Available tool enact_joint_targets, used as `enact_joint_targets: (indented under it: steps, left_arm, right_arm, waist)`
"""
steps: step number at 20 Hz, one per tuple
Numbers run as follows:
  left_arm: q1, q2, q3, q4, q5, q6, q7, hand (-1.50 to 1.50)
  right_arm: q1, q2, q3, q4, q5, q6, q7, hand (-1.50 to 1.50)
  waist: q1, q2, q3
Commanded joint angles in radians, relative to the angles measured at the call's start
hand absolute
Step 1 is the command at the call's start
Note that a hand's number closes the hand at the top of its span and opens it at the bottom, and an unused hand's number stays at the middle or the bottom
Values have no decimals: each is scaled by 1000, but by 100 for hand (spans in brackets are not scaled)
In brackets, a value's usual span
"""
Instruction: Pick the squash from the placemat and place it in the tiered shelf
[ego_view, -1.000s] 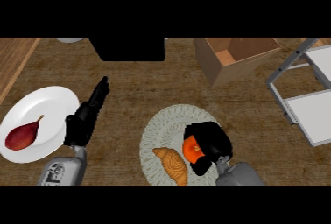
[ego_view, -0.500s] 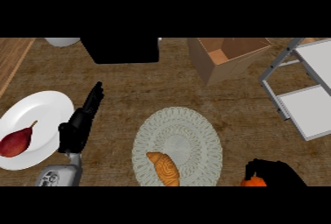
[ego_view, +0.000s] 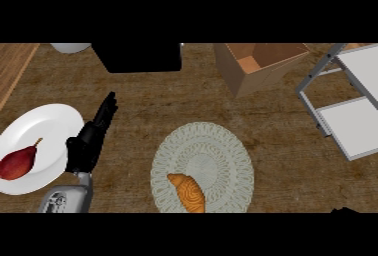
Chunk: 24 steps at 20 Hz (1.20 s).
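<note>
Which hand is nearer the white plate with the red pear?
Left. The left hand rests open beside the plate's right rim; only a dark sliver of the right hand shows at the view's lower right corner, far away.

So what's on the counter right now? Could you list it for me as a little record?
placemat: round, pale, mid-counter
croissant: on the placemat's near-left part
plate: white, at left, holding a dark red pear
left hand: open, fingers straight, beside the plate
cardboard box: open, far side
tiered shelf: at right
squash: not visible
</note>
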Motion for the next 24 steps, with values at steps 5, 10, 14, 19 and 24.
enact_joint_targets:
  steps: [5,10,14,19,24]
  left_arm:
    - [-25,13,20,30,2,-3,-4,0]
    - [-49,-4,3,21,-11,8,4,0]
    - [-2,-33,-44,-23,-10,-9,38,0]
    - [-9,-12,-25,19,-13,-17,-22,0]
    - [-75,11,22,77,-1,-19,-30,0]
  right_arm:
    - [180,-3,-319,-338,-366,78,30,150]
    - [133,-17,-524,-461,-455,53,204,150]
    - [38,-63,-719,-396,-631,45,275,150]
    - [-132,-160,-858,-319,-656,24,404,150]
    - [-289,-259,-902,-292,-733,45,586,150]
  waist:
    - [3,2,-1]
    - [14,3,-2]
    - [24,1,-2]
    - [36,6,-1]
    - [35,7,-1]
